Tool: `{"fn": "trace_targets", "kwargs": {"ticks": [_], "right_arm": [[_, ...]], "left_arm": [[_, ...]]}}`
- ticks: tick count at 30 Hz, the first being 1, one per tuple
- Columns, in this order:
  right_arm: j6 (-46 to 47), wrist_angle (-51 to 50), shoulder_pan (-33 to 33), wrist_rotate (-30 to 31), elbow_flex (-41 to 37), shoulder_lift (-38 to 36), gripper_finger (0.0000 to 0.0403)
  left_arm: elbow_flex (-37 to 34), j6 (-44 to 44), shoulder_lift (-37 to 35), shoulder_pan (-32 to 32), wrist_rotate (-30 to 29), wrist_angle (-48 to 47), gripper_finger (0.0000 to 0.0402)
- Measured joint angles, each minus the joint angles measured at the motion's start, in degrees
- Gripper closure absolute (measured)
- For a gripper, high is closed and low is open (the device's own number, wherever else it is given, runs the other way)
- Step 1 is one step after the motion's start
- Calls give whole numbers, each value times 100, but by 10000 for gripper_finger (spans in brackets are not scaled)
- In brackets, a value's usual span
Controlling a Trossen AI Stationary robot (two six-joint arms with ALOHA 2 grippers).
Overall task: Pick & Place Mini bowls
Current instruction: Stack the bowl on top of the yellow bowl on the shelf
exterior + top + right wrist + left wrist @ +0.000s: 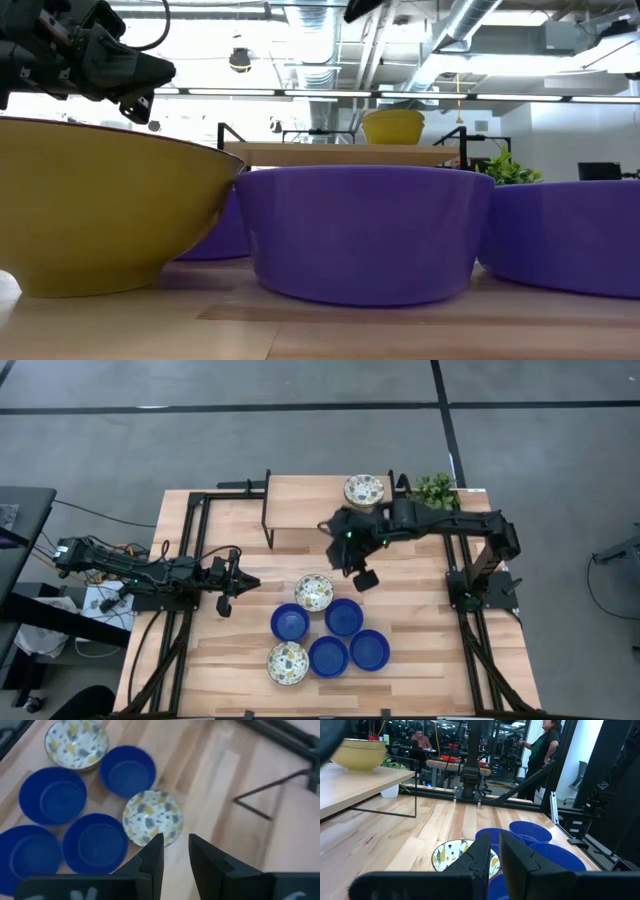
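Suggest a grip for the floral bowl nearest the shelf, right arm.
Probably from above, pinching the rim of the floral bowl on its shelf-facing side: it sits upright and open, and blue bowls crowd the other side. The right gripper hovers just beside it, jaws slightly apart.

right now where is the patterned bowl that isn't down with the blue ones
In the high view it sits on the raised wooden shelf at the back of the table, the floral bowl at the shelf's right end, beside the small green plant and just behind the right arm.
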Motion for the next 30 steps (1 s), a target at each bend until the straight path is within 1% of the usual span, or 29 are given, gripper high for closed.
{"fn": "trace_targets", "kwargs": {"ticks": [2,7,10,15,25,30], "right_arm": [[2,70,109,4,-196,-2,321],[2,694,305,13,-863,7,321],[2,1053,380,11,-1143,-7,321],[-55,1272,381,11,-1455,-4,321],[-936,1556,379,7,-2068,0,320],[-1589,1829,379,14,-2391,0,320]], "left_arm": [[-1,0,2,-2,0,0,362],[1,-2,2,-2,2,0,362],[0,-2,1,-2,2,0,363],[-2,-2,2,-2,2,0,363],[0,-2,2,-2,2,0,363],[-2,-2,0,-1,2,0,363]]}}
